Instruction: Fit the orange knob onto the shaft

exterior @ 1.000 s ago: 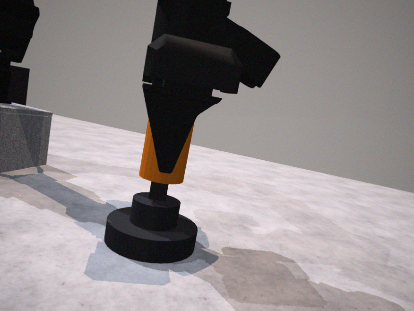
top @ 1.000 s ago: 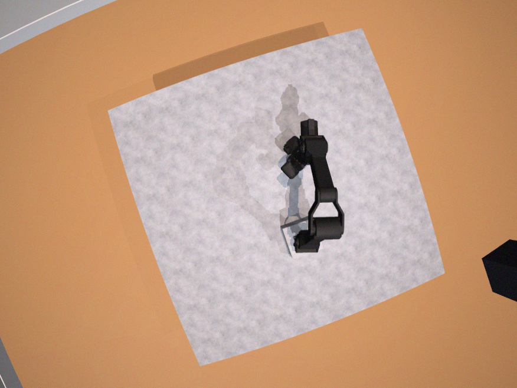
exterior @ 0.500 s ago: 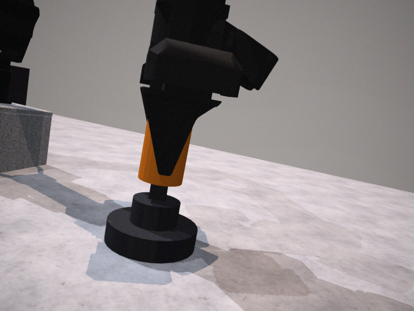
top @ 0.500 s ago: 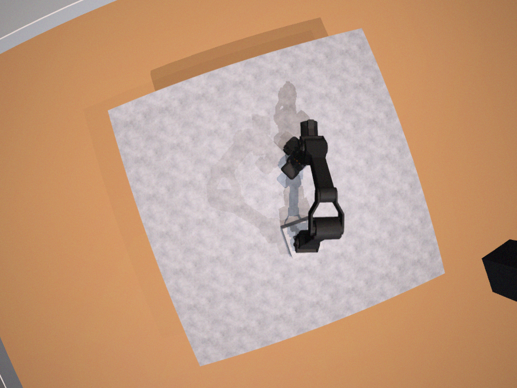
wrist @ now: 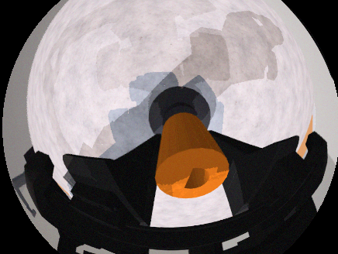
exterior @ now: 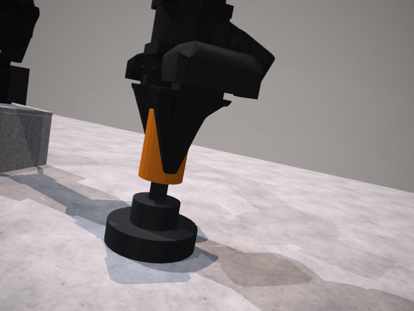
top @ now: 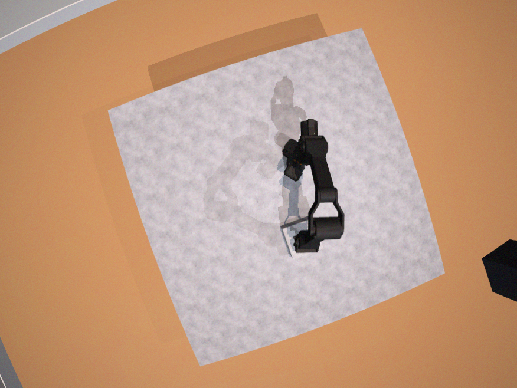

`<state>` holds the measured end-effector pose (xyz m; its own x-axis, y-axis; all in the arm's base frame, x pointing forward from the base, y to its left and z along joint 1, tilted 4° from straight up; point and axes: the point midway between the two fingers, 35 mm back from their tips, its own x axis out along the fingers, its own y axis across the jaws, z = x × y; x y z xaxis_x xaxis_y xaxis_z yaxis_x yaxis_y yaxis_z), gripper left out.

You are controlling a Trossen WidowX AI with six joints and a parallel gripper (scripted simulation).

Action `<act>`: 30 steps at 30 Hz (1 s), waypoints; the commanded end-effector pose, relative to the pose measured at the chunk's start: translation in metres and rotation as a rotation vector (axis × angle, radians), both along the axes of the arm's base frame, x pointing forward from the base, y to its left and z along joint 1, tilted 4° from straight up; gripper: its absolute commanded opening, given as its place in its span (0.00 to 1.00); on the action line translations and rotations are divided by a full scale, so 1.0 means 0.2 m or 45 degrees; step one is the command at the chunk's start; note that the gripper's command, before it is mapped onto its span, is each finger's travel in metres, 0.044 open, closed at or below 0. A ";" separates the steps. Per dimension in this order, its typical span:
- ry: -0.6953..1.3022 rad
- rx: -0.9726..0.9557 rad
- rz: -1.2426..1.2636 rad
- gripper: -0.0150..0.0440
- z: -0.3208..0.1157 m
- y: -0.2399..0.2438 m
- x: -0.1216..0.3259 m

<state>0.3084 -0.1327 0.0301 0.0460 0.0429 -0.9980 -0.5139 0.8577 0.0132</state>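
The orange knob [exterior: 149, 153] [wrist: 191, 159] is upright, a slightly tapered cylinder, above the round dark pedestal [exterior: 115, 239] [wrist: 156, 110]. A short length of the dark shaft [exterior: 158, 191] shows between the knob's lower rim and the pedestal's upper step. The shaft's top is hidden, apparently inside or behind the knob. My gripper [exterior: 164, 162] [wrist: 184, 137] is shut on the knob, one finger on each side. The wrist view shows a D-shaped opening in the knob's top face. The shaft's flat side cannot be seen. In the top view the arm hides the knob and pedestal.
My arm [top: 323, 175] reaches across the pale mottled table top [top: 187, 283] from its base. A grey speckled block [exterior: 28, 140] stands at the left in the exterior view. A black box [top: 503, 271] is off the table's right side.
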 end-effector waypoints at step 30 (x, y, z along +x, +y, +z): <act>-0.018 -0.012 0.292 0.25 -0.01 0.00 0.00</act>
<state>0.3085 -0.1327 0.0302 0.0465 0.0427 -0.9980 -0.6834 0.7300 -0.0006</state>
